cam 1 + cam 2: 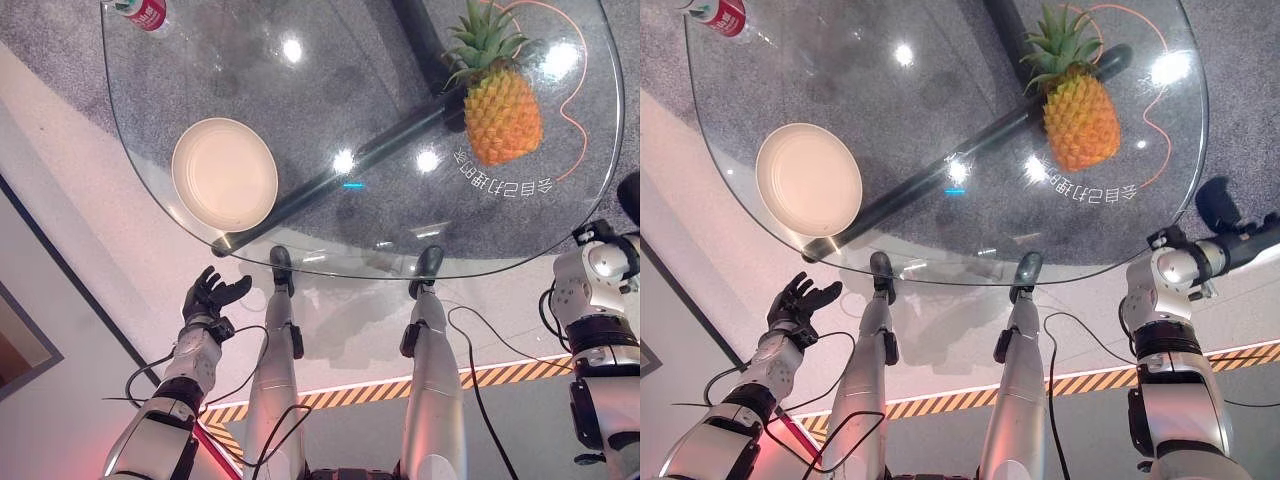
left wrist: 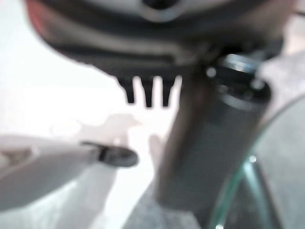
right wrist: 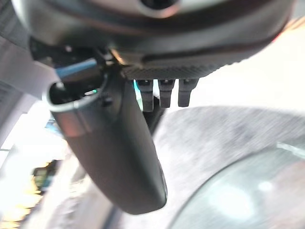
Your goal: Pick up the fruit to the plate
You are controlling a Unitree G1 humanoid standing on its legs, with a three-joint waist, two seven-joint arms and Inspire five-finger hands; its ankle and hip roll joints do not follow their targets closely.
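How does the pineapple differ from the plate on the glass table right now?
The pineapple is orange-yellow, bumpy and oval with a green leafy crown; the plate is cream, smooth, round and flat. The pineapple lies toward the robot's right side of the table, the plate toward its left. The plate holds nothing. Both rest on the glass, and no hand touches either.

On the table (image 1: 560,225), the plate (image 1: 224,173) lies at the near left, the pineapple (image 1: 498,100) well apart at the far right, a bottle (image 1: 140,12) at the far left corner.
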